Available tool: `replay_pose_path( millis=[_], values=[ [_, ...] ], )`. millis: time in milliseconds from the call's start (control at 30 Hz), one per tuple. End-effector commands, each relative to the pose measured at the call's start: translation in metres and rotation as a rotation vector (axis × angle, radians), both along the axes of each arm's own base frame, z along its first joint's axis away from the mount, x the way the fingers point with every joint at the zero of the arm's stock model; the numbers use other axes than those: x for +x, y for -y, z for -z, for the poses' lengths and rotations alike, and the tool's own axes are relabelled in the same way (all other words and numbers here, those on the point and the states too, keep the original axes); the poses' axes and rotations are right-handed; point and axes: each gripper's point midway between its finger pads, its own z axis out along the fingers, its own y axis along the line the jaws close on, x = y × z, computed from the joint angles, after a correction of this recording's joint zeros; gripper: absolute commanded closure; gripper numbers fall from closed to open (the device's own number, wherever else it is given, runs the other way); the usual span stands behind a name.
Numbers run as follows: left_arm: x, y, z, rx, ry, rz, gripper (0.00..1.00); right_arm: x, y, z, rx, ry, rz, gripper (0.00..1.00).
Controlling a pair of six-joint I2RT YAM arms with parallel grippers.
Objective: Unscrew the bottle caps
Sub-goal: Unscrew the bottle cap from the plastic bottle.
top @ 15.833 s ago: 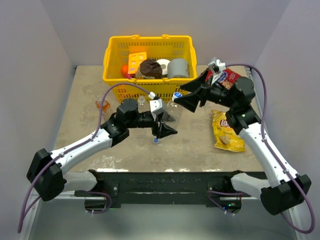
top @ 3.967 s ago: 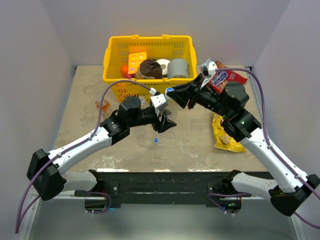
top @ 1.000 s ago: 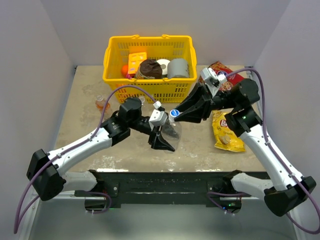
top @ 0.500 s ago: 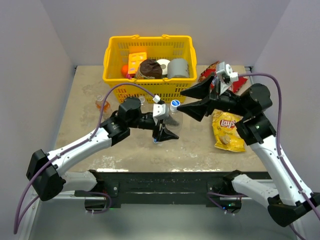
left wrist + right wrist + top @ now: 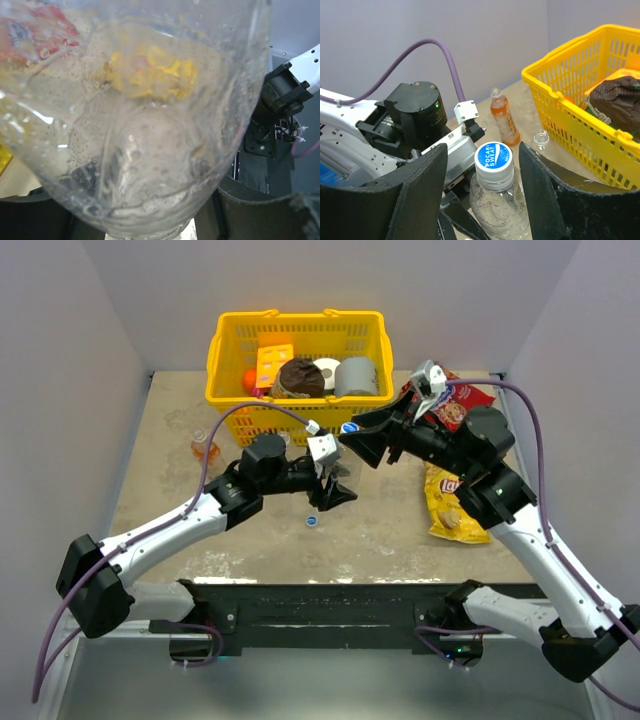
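Low in the right wrist view, the left fingers (image 5: 252, 217) pinch a clear bottle (image 5: 497, 212), while the right fingers (image 5: 420, 190) stand spread either side of its blue cap (image 5: 493, 155), untouching.

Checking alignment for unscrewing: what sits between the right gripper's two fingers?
In the right wrist view, the blue-faced cap of the clear bottle stands between the fingers of the right gripper, a gap on either side.

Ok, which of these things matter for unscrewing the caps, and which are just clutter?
Job: clear plastic bottle, its blue-faced screw cap, loose blue cap, orange drink bottle.
Clutter: yellow plastic basket, yellow crisp bag, red snack packet.
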Motion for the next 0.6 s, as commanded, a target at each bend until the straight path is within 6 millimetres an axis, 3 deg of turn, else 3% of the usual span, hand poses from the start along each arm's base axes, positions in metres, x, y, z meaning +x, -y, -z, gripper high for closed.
replay_pose_path(
  millis=[0,267,367,500,567],
  values=[
    [0.011,0.001,-0.020,-0.037,0.033,-0.042,0.77,0.003,-0.001,-0.014,0.008,0.041,0.037,0.37],
    [0.011,0.000,-0.020,-0.032,0.037,-0.044,0.78,0.012,-0.006,-0.002,-0.012,0.010,0.040,0.41],
    [0.011,0.000,-0.021,-0.033,0.040,-0.044,0.78,0.012,-0.007,0.000,-0.017,0.008,0.040,0.49],
    [0.007,0.000,-0.022,-0.035,0.050,-0.022,0.78,0.013,-0.008,0.003,-0.024,0.006,0.038,0.71],
    [0.003,0.001,-0.024,-0.041,0.058,0.001,0.78,0.008,-0.010,0.004,-0.030,0.007,0.004,0.77]
  ],
)
